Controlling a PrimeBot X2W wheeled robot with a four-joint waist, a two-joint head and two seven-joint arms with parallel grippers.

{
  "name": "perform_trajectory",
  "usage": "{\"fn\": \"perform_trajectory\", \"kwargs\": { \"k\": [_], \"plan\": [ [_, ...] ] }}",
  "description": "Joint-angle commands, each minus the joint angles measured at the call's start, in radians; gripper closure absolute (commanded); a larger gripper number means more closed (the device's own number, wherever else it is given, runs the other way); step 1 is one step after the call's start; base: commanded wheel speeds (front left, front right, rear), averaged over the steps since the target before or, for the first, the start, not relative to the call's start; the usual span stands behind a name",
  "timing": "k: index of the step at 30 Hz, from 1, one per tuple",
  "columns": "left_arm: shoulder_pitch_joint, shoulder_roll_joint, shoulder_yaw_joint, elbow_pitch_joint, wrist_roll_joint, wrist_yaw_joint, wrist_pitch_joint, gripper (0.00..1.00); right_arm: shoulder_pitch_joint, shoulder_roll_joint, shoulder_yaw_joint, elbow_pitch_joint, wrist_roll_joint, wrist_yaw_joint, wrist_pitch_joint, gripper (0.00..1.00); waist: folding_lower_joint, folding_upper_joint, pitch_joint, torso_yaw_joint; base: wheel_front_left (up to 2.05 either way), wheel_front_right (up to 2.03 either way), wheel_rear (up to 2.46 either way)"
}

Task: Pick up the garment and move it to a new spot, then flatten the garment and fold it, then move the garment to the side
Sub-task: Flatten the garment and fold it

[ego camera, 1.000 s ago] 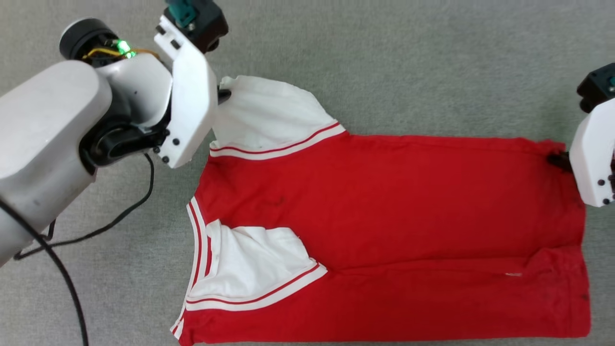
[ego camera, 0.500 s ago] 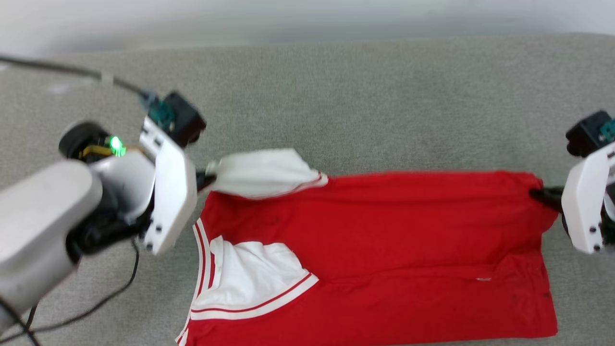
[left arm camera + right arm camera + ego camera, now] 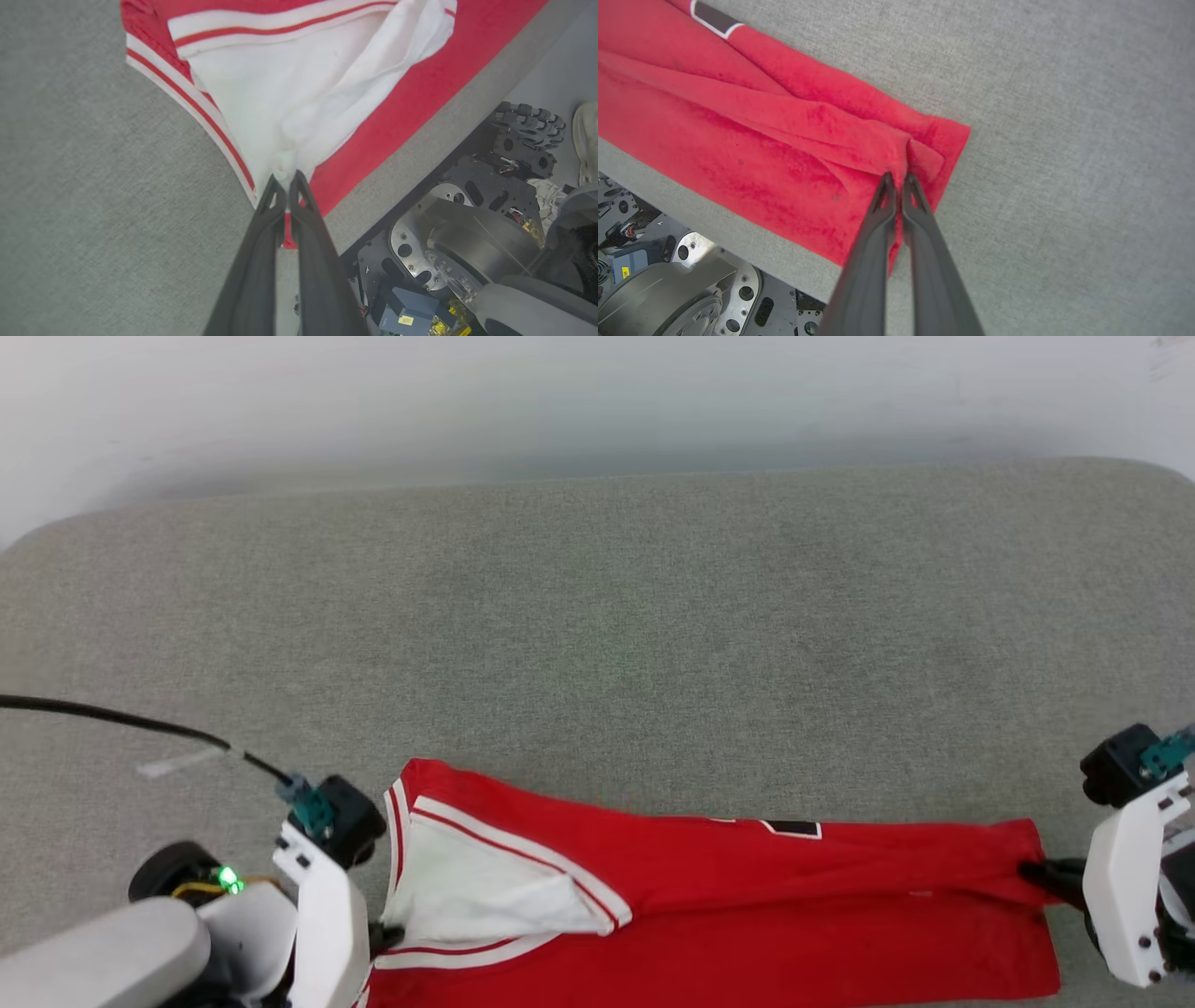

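The garment [image 3: 747,905], a red shirt with white sleeves and striped trim, lies stretched lengthwise along the near edge of the grey padded table [image 3: 597,644], its far half doubled toward me. A strip of black print shows at the fold. My left gripper [image 3: 286,175] is shut on the white sleeve [image 3: 299,107], at the lower left of the head view [image 3: 387,935]. My right gripper [image 3: 896,178] is shut on the bunched red hem corner [image 3: 920,149], at the lower right of the head view [image 3: 1036,874].
A black cable [image 3: 121,723] runs across the table to my left wrist. Beyond the garment the grey surface stretches to a pale wall [image 3: 597,401]. Past the table's near edge, the wrist views show my wheeled base [image 3: 472,233] and a pale shoe [image 3: 586,140].
Both grippers have drawn the far sleeve and hem corner toward me, doubling the shirt over itself. The head camera has tilted up, so the table's far edge and wall show.
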Motion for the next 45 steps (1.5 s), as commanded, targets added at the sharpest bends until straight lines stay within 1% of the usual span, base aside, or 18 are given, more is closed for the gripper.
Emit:
{"fn": "perform_trajectory", "kwargs": {
  "k": [1,5,10,11,12,13,14,18,21,22,25,28,32,34,38,40,43,45],
  "plan": [
    [0.044,0.003,-0.004,-0.002,-0.004,0.009,-0.009,1.00,0.027,-0.002,0.001,0.002,-0.005,-0.001,-0.016,1.00,0.0001,-0.0001,0.003,-0.001,0.00,0.00,0.00],
    [0.109,-0.023,-0.006,0.029,-0.022,0.013,-0.030,1.00,0.064,0.022,0.014,0.023,-0.015,-0.001,-0.021,1.00,0.0001,-0.0001,0.016,-0.002,0.00,0.00,0.00],
    [0.154,-0.064,-0.007,0.094,-0.022,-0.004,-0.039,1.00,0.072,0.064,0.023,0.069,-0.034,-0.001,-0.036,1.00,0.0001,-0.0001,0.033,-0.001,0.00,0.00,0.00],
    [0.156,-0.070,-0.006,0.104,-0.016,-0.006,-0.048,1.00,0.072,0.075,0.021,0.077,-0.033,-0.001,-0.042,0.83,0.0001,-0.0001,0.034,0.000,0.00,0.00,0.00],
    [0.158,-0.076,-0.003,0.115,-0.012,-0.005,-0.059,0.36,0.072,0.084,0.018,0.080,-0.031,-0.001,-0.049,0.57,0.0001,-0.0001,0.034,0.001,0.00,0.00,0.00],
    [0.155,-0.081,0.001,0.120,-0.002,-0.005,-0.074,0.00,0.071,0.088,0.014,0.080,-0.030,-0.001,-0.059,0.35,0.0001,-0.0001,0.031,0.002,0.00,0.00,0.00],
    [0.151,-0.081,0.006,0.124,0.004,-0.001,-0.088,0.00,0.066,0.088,0.008,0.075,-0.038,-0.001,-0.072,0.00,0.0001,-0.0001,0.029,0.002,0.00,0.00,0.00],
    [0.141,-0.072,0.031,0.107,0.040,0.021,-0.160,0.00,0.070,0.072,-0.032,0.035,-0.032,-0.001,-0.130,0.00,0.0001,-0.0001,0.006,0.002,0.00,0.00,0.00],
    [0.140,-0.062,0.063,0.082,0.080,0.063,-0.250,0.00,0.086,0.046,-0.072,-0.017,-0.033,-0.001,-0.172,0.00,0.0001,-0.0001,-0.012,0.000,0.00,0.00,0.00],
    [0.140,-0.062,0.063,0.082,0.080,0.063,-0.250,0.00,0.086,0.046,-0.072,-0.017,-0.033,-0.001,-0.172,0.00,0.0001,-0.0001,-0.012,0.000,0.00,0.00,0.00],
    [0.167,-0.069,0.120,0.072,0.103,0.141,-0.389,0.00,0.104,0.026,-0.125,-0.061,-0.027,-0.001,-0.202,0.00,0.0001,-0.0001,-0.022,-0.005,0.00,0.00,0.00],
    [0.197,-0.082,0.152,0.072,0.131,0.212,-0.503,0.00,0.127,0.012,-0.188,-0.081,-0.021,-0.001,-0.222,0.00,0.0001,-0.0001,-0.027,-0.008,0.00,0.00,0.00],
    [0.234,-0.106,0.202,0.096,0.163,0.302,-0.660,0.00,0.175,0.017,-0.289,-0.059,0.003,-0.001,-0.234,0.00,0.0001,-0.0001,-0.023,-0.006,0.00,0.00,0.00],
    [0.252,-0.126,0.228,0.106,0.179,0.342,-0.708,0.00,0.202,0.027,-0.337,-0.037,0.022,-0.001,-0.236,0.00,0.0001,-0.0001,-0.020,-0.003,0.00,0.00,0.00],
    [0.296,-0.163,0.306,0.113,0.218,0.414,-0.742,0.00,0.261,0.052,-0.404,0.006,0.059,-0.001,-0.216,0.00,0.0001,-0.0001,-0.013,0.006,0.00,0.00,0.00],
    [0.324,-0.195,0.373,0.100,0.264,0.446,-0.746,0.00,0.291,0.069,-0.429,0.020,0.080,-0.001,-0.202,0.00,0.0001,-0.0001,-0.009,0.010,0.00,0.00,0.00],
    [0.396,-0.240,0.470,0.084,0.347,0.478,-0.746,0.00,0.323,0.098,-0.452,0.040,0.087,-0.001,-0.190,0.00,0.0001,-0.0001,-0.001,0.017,0.00,0.00,0.00],
    [0.439,-0.276,0.537,0.071,0.404,0.490,-0.746,0.00,0.340,0.121,-0.457,0.046,0.090,-0.001,-0.180,0.00,0.0001,-0.0001,0.004,0.021,0.00,0.00,0.00]
  ]
}}
